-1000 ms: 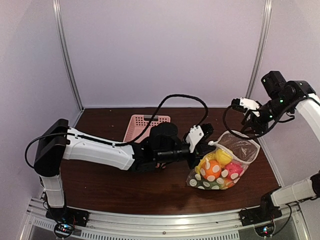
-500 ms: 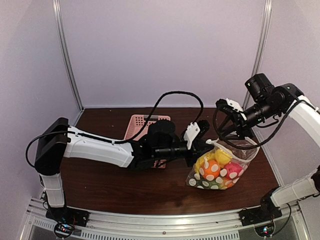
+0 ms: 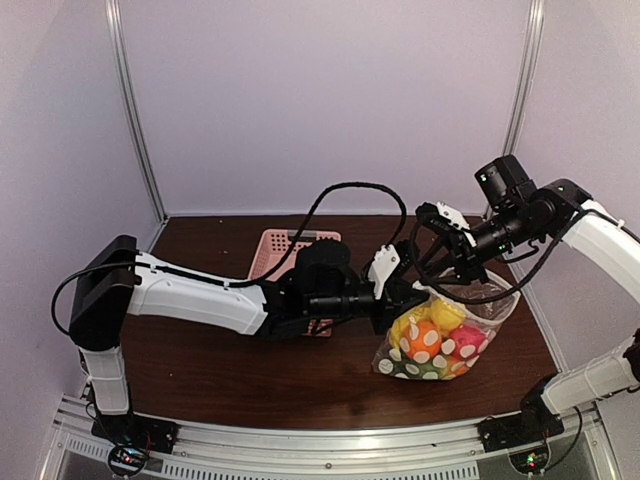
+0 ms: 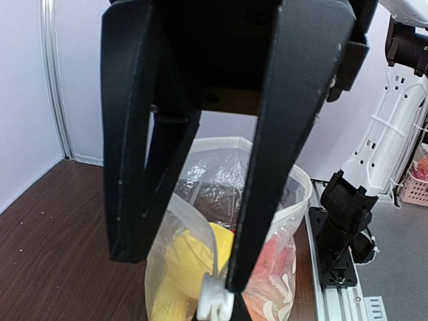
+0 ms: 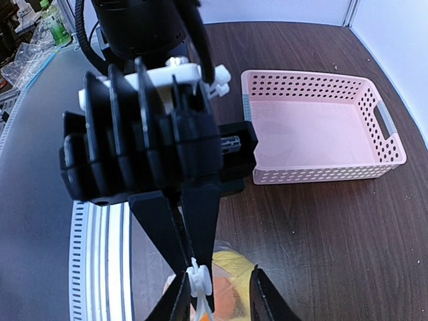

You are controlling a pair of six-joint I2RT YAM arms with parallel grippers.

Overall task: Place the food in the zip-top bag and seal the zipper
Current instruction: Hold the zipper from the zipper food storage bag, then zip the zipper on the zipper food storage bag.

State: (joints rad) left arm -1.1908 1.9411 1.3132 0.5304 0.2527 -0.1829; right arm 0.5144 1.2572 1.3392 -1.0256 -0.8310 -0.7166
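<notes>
A pink basket (image 5: 314, 175) sits on the brown table (image 5: 321, 254) back behind the left hand (image 4: 184, 271), beside its forearm and well apart from the bag (image 3: 490, 298). A black cable (image 3: 350, 190) arches over that arm's wrist. The two hands meet tip to tip above the bag, so the left hand's ribbed black body fills the space straight ahead of the right hand (image 5: 221, 284). The dotted bag hangs below both hands with its mouth gaping and its bottom on the table. The toy food (image 3: 428, 340), yellow, orange, pink and green pieces, is packed inside. The left hand is narrowed onto the bag's near edge, pinching the zipper (image 4: 231, 142) strip right beside the white slider (image 5: 198, 284), which sticks out at its fingertips. The right hand's fingers are parted a little wider than the slider, one on each side of it; whether they touch it I cannot tell.
</notes>
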